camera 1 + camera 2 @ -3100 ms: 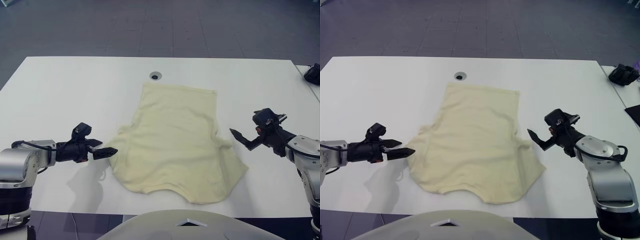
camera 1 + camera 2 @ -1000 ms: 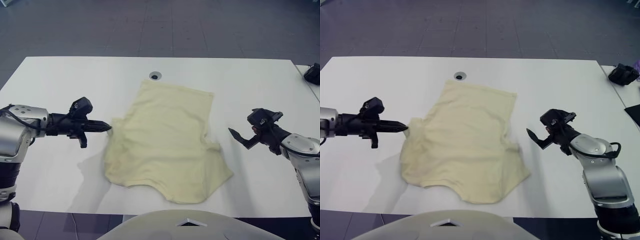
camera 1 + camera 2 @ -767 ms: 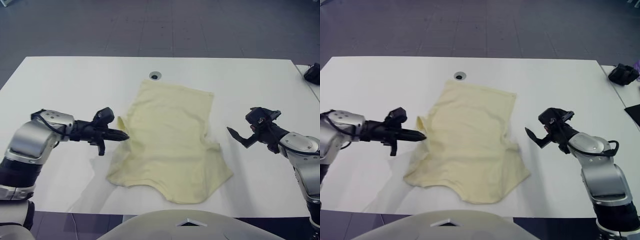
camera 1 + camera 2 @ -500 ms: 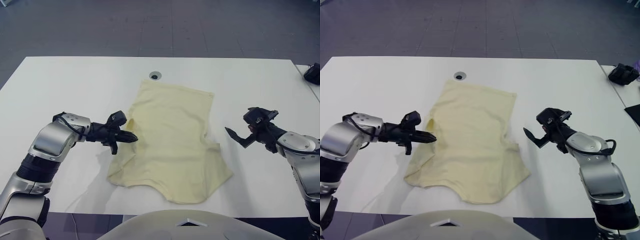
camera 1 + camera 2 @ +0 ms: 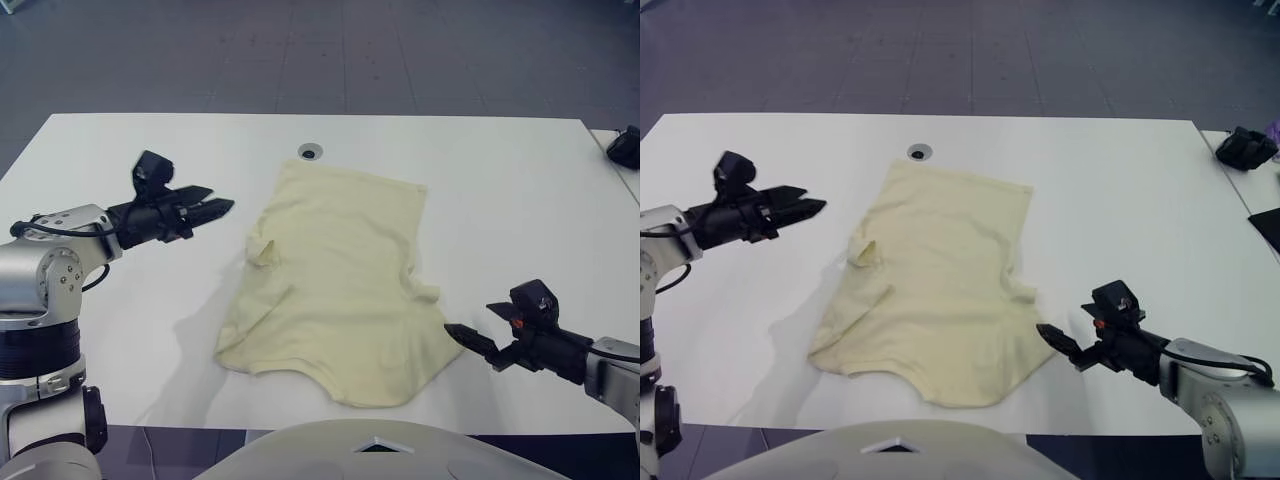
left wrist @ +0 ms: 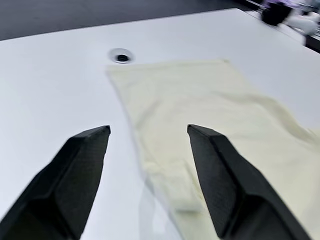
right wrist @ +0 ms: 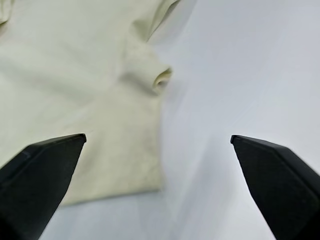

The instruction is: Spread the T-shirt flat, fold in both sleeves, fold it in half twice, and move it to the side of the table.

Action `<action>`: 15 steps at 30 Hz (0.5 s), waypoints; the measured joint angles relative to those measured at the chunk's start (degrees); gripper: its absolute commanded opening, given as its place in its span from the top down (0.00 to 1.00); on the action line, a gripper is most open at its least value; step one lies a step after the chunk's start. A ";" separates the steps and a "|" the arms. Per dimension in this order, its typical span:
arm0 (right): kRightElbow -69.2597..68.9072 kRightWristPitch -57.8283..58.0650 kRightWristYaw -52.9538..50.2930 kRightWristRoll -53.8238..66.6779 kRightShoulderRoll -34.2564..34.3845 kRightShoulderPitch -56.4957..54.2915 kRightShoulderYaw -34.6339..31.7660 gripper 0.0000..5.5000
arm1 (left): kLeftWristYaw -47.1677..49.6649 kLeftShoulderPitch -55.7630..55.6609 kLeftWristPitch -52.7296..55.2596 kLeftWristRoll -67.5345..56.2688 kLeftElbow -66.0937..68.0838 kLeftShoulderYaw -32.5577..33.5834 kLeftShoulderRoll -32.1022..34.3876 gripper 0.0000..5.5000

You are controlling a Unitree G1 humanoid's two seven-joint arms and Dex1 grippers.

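White table [image 5: 500, 160]: pale yellow T-shirt [image 5: 340, 280] lies mid-table, rumpled. My left gripper [image 5: 216, 203] hovers left of it, fingers spread, empty. My right gripper [image 5: 468, 318], spread wide, sits just beside its near right corner.

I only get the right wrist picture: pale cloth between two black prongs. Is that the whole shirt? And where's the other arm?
Observer: No, that's just its near right part. The whole T-shirt lies on a white table, far edge straight, near edge rumpled.
Operator: And the other arm?
Observer: The left tool hangs open above bare table, apart from the shirt's left edge.
Operator: Anything else on the table?
Observer: A small round hole sits just beyond the shirt's far edge.
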 measured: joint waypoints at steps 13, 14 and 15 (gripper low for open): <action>3.34 -5.59 -5.28 -0.55 0.01 2.98 6.83 0.40 | 7.35 -2.34 0.12 2.42 -1.33 -2.80 -1.78 0.02; 3.34 -5.77 -5.40 -0.51 0.02 3.11 6.94 0.43 | 7.33 -2.41 0.12 2.42 -1.02 -3.02 -1.78 0.02; 3.34 -6.33 -5.68 -0.45 0.02 3.47 7.14 0.47 | 7.29 -2.43 0.12 2.44 -0.86 -3.29 -1.78 0.02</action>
